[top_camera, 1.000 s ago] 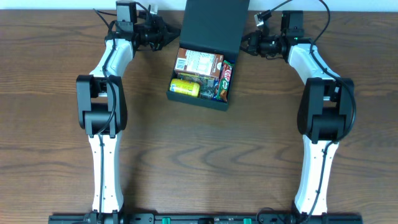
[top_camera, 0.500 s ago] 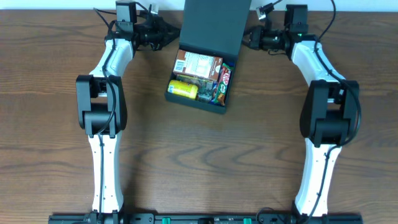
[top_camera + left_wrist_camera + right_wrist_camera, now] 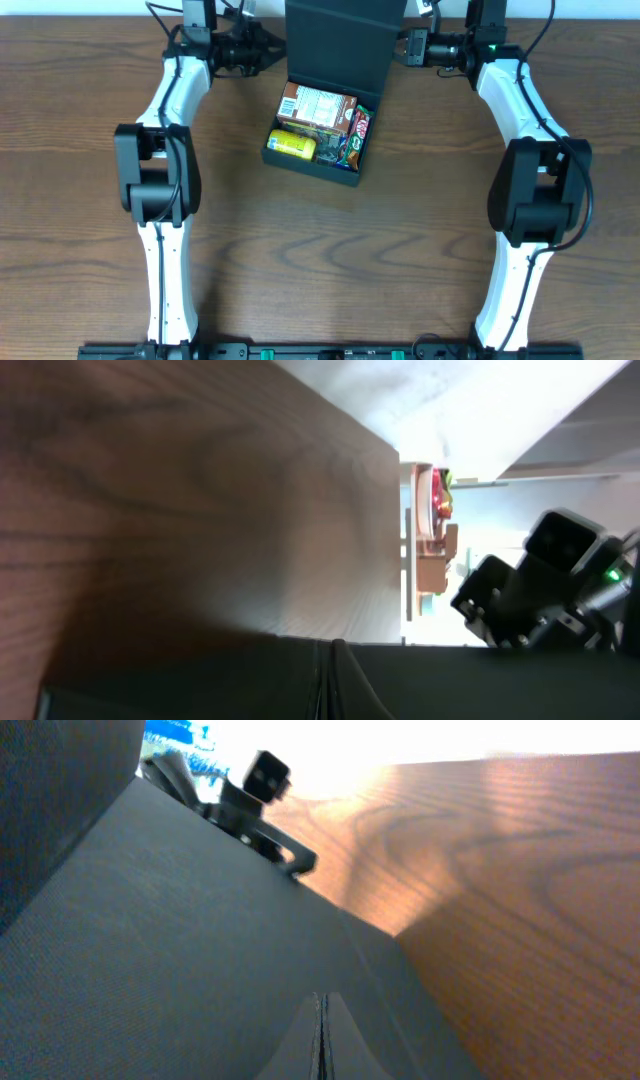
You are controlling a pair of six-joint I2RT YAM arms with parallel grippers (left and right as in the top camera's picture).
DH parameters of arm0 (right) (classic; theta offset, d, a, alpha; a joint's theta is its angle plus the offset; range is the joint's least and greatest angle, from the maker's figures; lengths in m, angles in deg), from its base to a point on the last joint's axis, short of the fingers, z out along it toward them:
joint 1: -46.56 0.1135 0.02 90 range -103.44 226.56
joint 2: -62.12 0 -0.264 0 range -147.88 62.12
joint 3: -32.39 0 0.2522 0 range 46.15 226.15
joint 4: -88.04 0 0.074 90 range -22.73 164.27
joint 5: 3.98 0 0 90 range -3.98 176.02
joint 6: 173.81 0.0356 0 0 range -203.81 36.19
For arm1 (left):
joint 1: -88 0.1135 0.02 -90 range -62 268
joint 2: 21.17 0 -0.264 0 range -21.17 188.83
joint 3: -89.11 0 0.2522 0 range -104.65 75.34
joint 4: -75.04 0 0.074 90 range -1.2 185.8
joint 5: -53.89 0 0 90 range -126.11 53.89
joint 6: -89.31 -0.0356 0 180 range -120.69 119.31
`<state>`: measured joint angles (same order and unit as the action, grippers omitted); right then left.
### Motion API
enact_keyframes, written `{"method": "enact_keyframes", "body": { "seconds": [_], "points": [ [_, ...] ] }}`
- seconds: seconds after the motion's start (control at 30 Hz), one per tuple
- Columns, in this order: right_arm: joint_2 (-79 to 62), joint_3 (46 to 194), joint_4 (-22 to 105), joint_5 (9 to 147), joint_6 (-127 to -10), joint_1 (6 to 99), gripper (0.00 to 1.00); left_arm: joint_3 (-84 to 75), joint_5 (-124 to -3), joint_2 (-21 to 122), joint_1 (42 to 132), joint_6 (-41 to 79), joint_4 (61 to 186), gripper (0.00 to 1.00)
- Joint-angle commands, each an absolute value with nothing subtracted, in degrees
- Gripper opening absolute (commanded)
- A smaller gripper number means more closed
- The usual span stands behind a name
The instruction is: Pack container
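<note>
Arms extended forward; left end effector (image 3: 268,50) and right end effector (image 3: 403,48), both pressed together, flank the raised flap lid (image 3: 337,40) of the matte black square cardboard container (image 3: 308,167).

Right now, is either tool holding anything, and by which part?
Both tools are shut against the lid of the container, left tool at its left edge, right tool at its right edge. Pinching or merely pressing cannot be told.
</note>
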<state>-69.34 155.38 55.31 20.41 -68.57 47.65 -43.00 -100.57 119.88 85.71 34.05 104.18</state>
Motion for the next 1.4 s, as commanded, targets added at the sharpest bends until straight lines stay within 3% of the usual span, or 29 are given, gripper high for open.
{"method": "enact_keyframes", "body": {
  "seconds": [0.0,0.27,0.6,0.8,1.1,1.37],
  "points": [
    [-66.21,156.32,52.89,18.09,-72.48,48.06,0.02,-44.84,-99.44,113.81,86.92,24.9,108.5,0.06],
    [-64.51,156.32,40.98,18.77,-81.92,48.67,0.02,-44.84,-90.23,107.91,87.61,13.22,121.49,0.06],
    [-64.4,156.32,28.06,24.89,-90.14,49.74,0.02,-44.84,-84.27,102.84,89.19,11.26,124.15,0.06],
    [-62.67,156.32,26.7,30.16,-90.1,49.59,0.02,-44.84,-83.81,102.46,89.58,7.93,129.16,0.06],
    [-58.37,156.19,18.75,53.81,-84.74,49.59,0.01,-44.35,-72.53,102.73,89.43,0.57,144.72,0.06],
    [-60.53,147.32,17.74,54.25,-78.05,50.12,0.01,-32.92,-75.02,102.95,89.41,-0.31,144.46,0.06]
  ]
}}
